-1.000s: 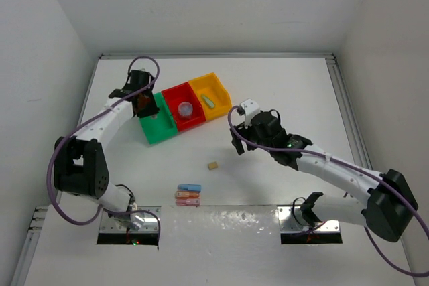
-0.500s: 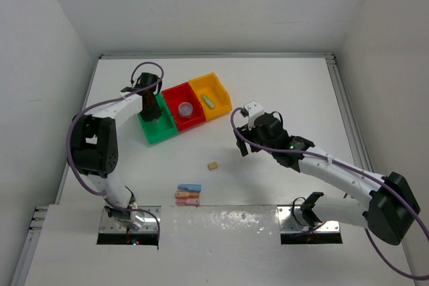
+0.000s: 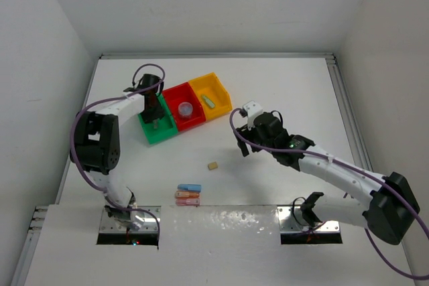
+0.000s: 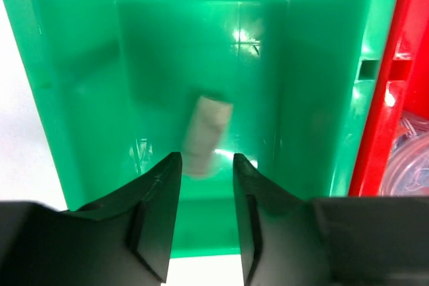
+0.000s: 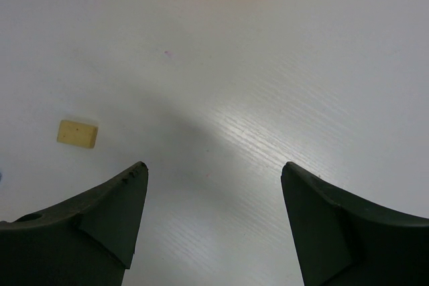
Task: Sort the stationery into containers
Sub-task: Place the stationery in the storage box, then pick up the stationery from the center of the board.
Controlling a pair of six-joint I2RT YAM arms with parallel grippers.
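Seen from overhead, a white tabletop (image 3: 281, 92) carries a green bin (image 3: 159, 136), the landmark here. A red bin (image 3: 198, 120) joins the green bin's right side and holds a clear round tub. A yellow bin (image 3: 222, 96) follows, holding a green stick (image 3: 210, 101).

The left end effector (image 4: 206, 169) hangs over the green bin, fingers slightly parted. It has released a beige block (image 4: 208, 128), which lies inside.

A second beige block (image 3: 212, 165) sits on the tabletop, nearer the arm bases and right of the green bin. Three pastel sticks (image 3: 188, 194) lie nearer the bases again.

The right end effector (image 5: 213, 172), well right of the green bin, hovers wide apart and grasps nothing.
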